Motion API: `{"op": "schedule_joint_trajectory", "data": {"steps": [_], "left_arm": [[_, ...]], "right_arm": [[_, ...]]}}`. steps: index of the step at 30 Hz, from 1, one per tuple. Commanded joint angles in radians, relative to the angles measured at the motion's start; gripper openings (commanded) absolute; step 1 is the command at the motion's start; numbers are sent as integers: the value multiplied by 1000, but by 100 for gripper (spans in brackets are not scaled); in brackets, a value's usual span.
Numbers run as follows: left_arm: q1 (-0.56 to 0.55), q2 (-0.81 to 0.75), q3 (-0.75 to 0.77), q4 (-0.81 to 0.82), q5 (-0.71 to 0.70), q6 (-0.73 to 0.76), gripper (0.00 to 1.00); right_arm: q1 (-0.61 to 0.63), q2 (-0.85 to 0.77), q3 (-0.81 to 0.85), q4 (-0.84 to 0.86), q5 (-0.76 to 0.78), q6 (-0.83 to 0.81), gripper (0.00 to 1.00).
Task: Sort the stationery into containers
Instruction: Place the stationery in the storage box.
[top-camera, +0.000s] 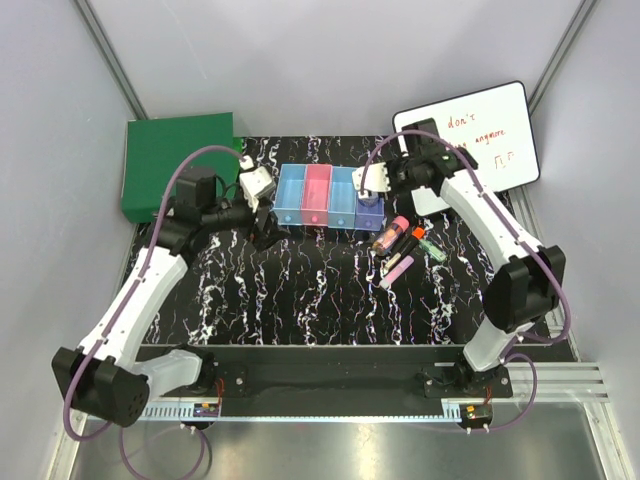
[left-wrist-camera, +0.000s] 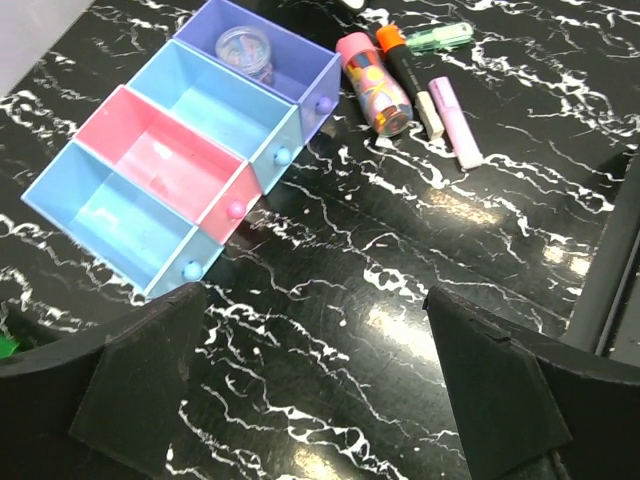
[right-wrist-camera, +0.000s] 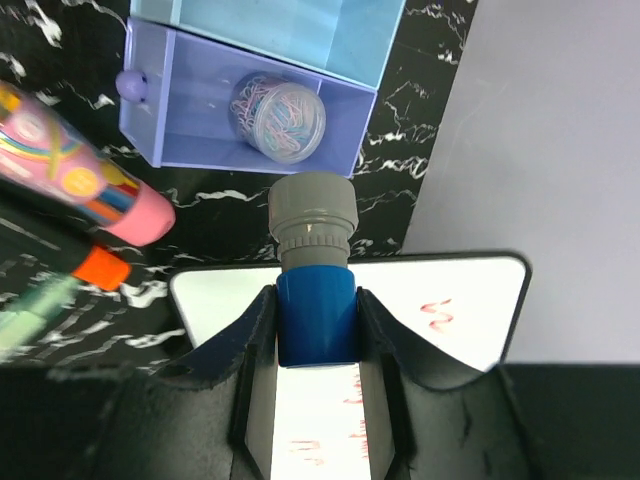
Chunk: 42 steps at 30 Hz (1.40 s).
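The four joined bins (top-camera: 330, 197) stand at the back middle of the table: light blue (left-wrist-camera: 110, 215), pink (left-wrist-camera: 165, 165), light blue (left-wrist-camera: 220, 105) and purple (left-wrist-camera: 290, 60). A round clear tub lies in the purple bin (right-wrist-camera: 190, 150). My right gripper (right-wrist-camera: 316, 320) is shut on the small blue piece with a grey cap (right-wrist-camera: 315, 290), held just beside the purple bin's back. The pink-capped tube (left-wrist-camera: 372, 85), orange marker (left-wrist-camera: 405, 65), green stick (left-wrist-camera: 440, 38) and pink marker (left-wrist-camera: 455, 120) lie right of the bins. My left gripper (left-wrist-camera: 320, 370) is open and empty, over the table in front of the bins.
A white writing board (top-camera: 480, 130) with red writing leans at the back right, below my right gripper in its wrist view (right-wrist-camera: 440, 310). A large flat green box (top-camera: 175, 160) sits at the back left. The table top (top-camera: 320, 300) is black marble-patterned.
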Motion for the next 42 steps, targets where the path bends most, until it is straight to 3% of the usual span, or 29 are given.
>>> {"op": "schedule_joint_trajectory", "data": {"steps": [1,19,42], "left_arm": [[23,-61,-37,34,-23,21,99],[69,-142,-140,77,-36,4,99],[138,-182,-201,120,10,-34,99]], "right_arm": [[20,29,-2,75,23,-246,0],[74,205,-51,101,111,-646,0],[91,361,9,102,164,-754,2]]}}
